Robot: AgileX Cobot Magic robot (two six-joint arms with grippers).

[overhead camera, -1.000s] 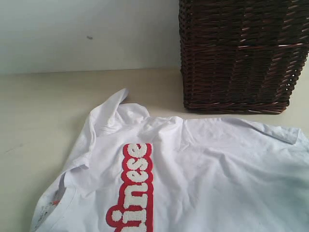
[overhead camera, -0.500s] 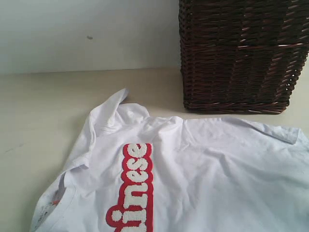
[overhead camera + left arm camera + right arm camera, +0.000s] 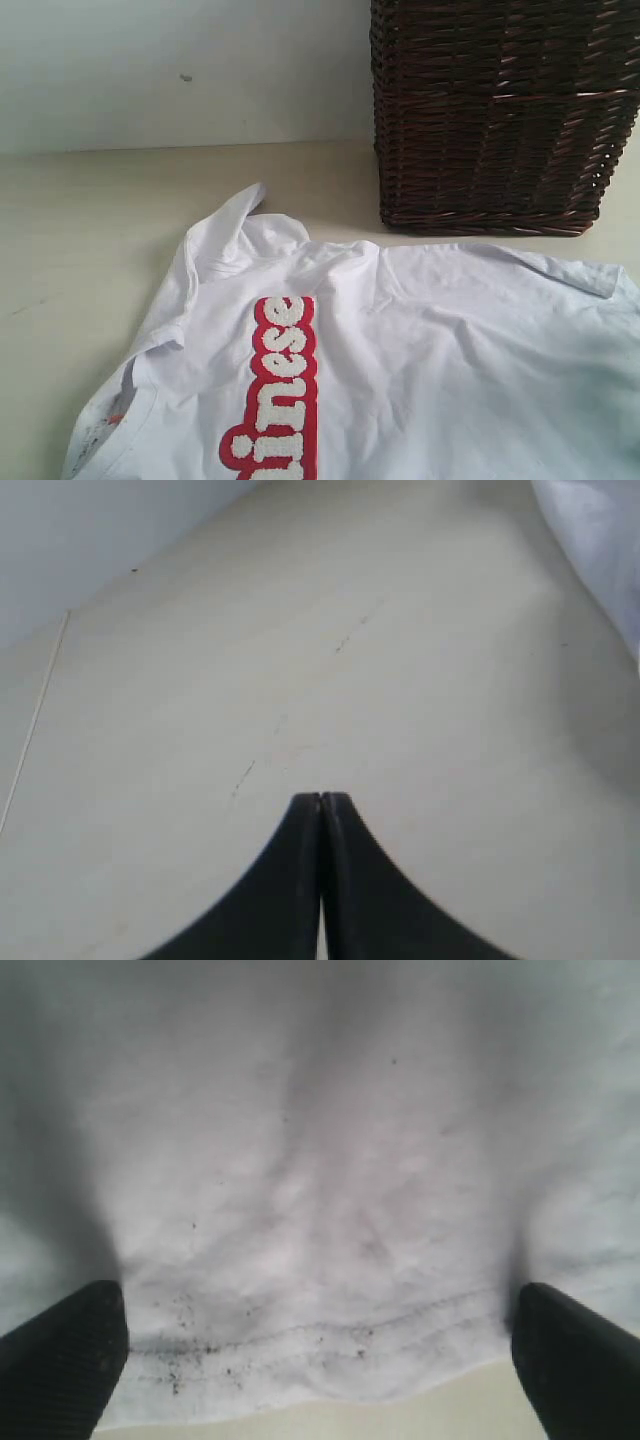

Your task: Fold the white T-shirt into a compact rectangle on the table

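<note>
The T-shirt [image 3: 430, 340] in front of me is white, with white letters [image 3: 285, 385] edged in red. Under my black right gripper [image 3: 320, 1305], tiny dark specks [image 3: 185, 1312] dot the white cloth. The table [image 3: 90, 220] is pale cream. The basket [image 3: 495, 110] is a dark brown weave. My left gripper [image 3: 320, 800] is black.

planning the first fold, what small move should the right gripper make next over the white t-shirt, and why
Probably lower the open right gripper and pinch the hem of the soft white T-shirt: it lies flat between the wide jaws, unfolded, nothing held.
</note>
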